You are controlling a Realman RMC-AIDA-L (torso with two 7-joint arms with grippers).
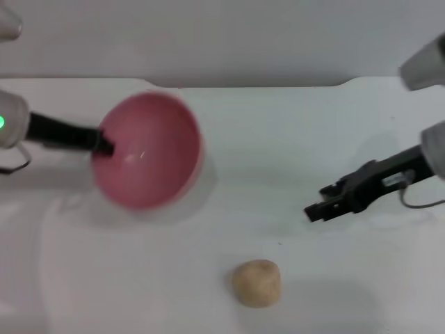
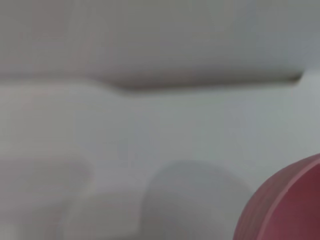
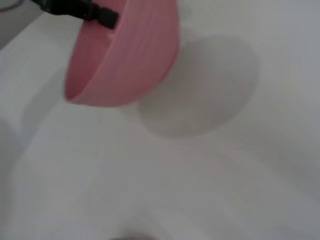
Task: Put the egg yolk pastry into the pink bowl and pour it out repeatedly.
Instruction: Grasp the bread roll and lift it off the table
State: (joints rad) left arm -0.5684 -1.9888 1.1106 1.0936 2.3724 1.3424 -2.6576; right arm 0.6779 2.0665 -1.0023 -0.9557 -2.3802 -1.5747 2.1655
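White tabletop (image 1: 292,139) carries the egg yolk pastry (image 1: 256,282) below and inward of your empty, slightly parted right gripper (image 1: 313,208), nearer than the left gripper (image 1: 104,146) clamping the tilted pink bowl (image 1: 149,149)

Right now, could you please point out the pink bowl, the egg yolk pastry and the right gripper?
pink bowl (image 1: 149,153), head view, inner wall.
egg yolk pastry (image 1: 256,282), head view, middle of its top.
right gripper (image 1: 313,211), head view, at its fingertips.

the left gripper (image 3: 102,16) holds the pink bowl (image 3: 135,60) tilted, raised above the table (image 3: 240,165).
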